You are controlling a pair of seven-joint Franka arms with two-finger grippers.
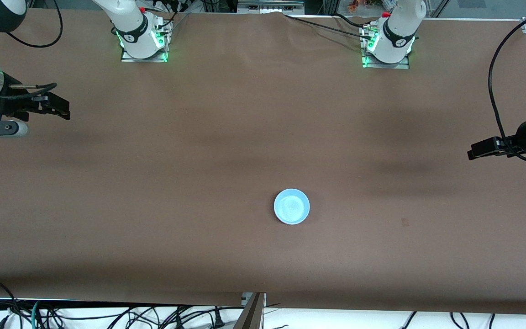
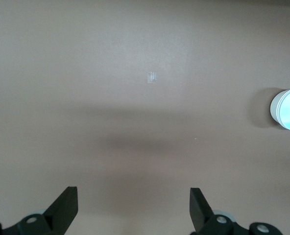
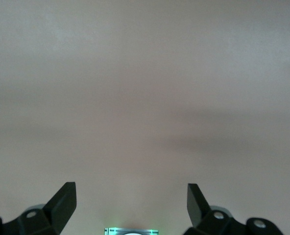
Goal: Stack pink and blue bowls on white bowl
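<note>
A light blue bowl (image 1: 291, 206) sits upright on the brown table (image 1: 153, 183), about midway between the two arms' ends and toward the front camera. The left wrist view catches it at the picture's edge as the blue bowl (image 2: 288, 109), with pale bands down its side. The pink bowl and the white bowl are hidden or out of view. My left gripper (image 1: 471, 153) hangs open and empty over the left arm's end of the table, well apart from the bowl; its fingers (image 2: 66, 203) stand wide. My right gripper (image 1: 64, 109) hangs open and empty over the right arm's end.
Both arm bases (image 1: 143, 43) (image 1: 387, 48) stand lit green along the table's edge farthest from the front camera. The right base plate (image 3: 131, 230) shows under the right gripper. Cables (image 1: 107, 315) lie past the table's nearest edge. A black cable (image 1: 496, 91) hangs by the left arm.
</note>
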